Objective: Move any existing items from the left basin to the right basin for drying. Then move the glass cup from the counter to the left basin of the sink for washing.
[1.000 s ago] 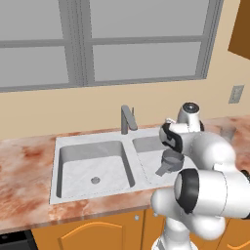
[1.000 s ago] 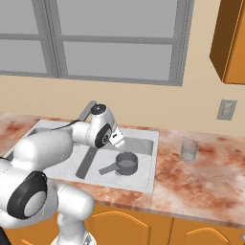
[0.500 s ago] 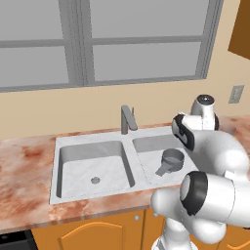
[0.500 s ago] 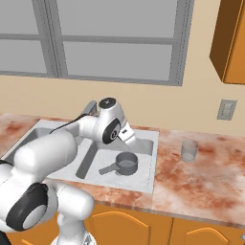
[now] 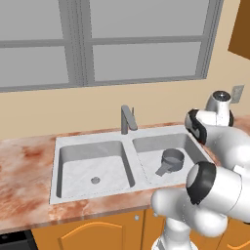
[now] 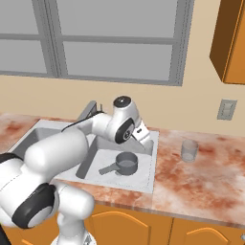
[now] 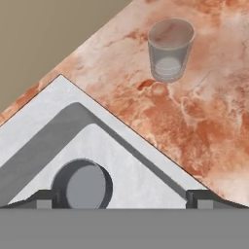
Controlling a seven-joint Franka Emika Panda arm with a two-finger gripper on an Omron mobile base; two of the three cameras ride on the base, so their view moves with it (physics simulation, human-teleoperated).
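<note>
Arm (image 6: pixel 62 148): glossy white rounded shell segments, bulbous at the joints. Joints: dark grey to black bands and round caps, one cap with a pale centre disc. Fingers (image 7: pixel 44 198): small, dark grey, blocky tips. No cables, screws or markings discernible.

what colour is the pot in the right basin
Dark grey, clearest in the right base view: pot in the right basin.

no readable text, labels, brands or numbers anywhere
</note>
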